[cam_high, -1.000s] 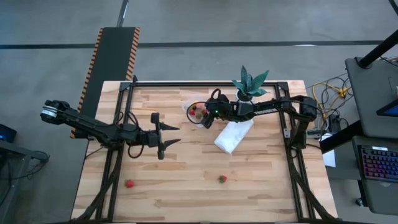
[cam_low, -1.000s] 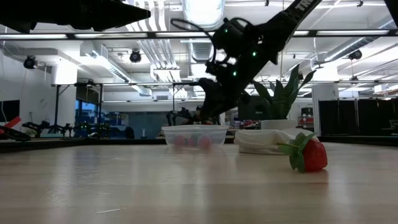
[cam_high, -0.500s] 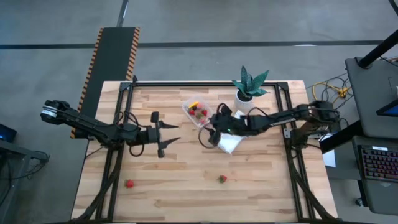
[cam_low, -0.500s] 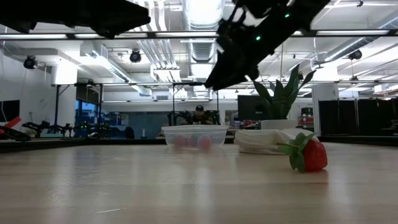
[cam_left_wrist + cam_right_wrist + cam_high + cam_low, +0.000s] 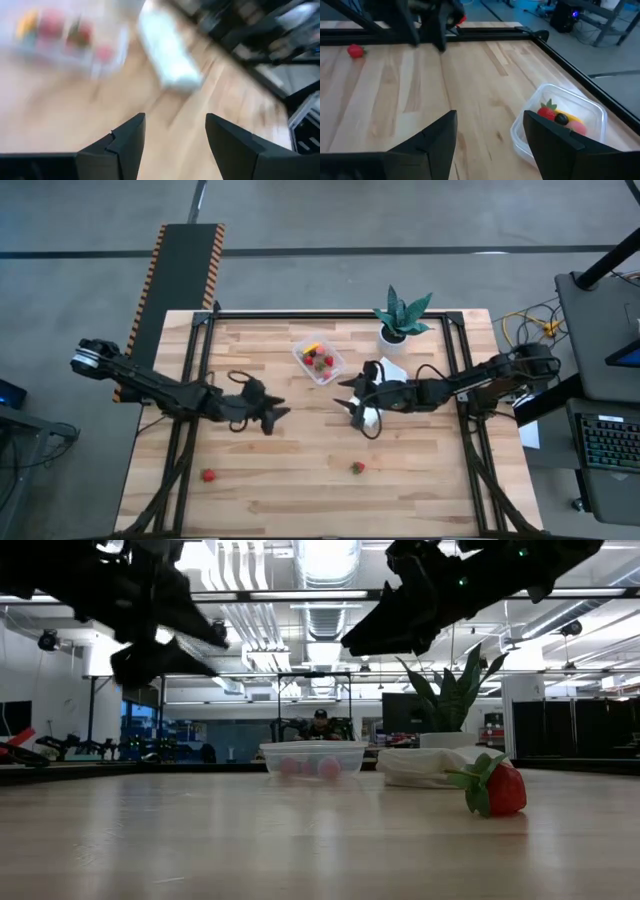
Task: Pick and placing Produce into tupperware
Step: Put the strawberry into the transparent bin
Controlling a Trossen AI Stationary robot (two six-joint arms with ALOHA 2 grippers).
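Note:
The clear tupperware (image 5: 318, 361) stands on the table's far middle with several red strawberry pieces and a yellow-orange one inside; it also shows in the low view (image 5: 313, 758) and the right wrist view (image 5: 566, 126). Two loose strawberries lie near the near edge, one left (image 5: 208, 475) and one at the middle (image 5: 357, 468), the latter close in the low view (image 5: 497, 790). My right gripper (image 5: 348, 402) hovers open, on the near-right side of the tub, above the white cloth's end. My left gripper (image 5: 277, 415) hovers open, left of centre, above bare wood.
A folded white cloth (image 5: 378, 402) lies under my right arm, right of the tub. A potted green plant (image 5: 401, 316) stands at the far edge. Black frame rails (image 5: 200, 350) run along the table's sides. Bare wood (image 5: 300, 450) spreads across the near half.
My right gripper has drawn back from above the tub toward the near edge and the right, rising, and now hangs over the cloth's end. My left gripper has shifted slightly toward the near edge and dropped lower, its wrist view blurred by the motion. The tub and strawberries have stayed put.

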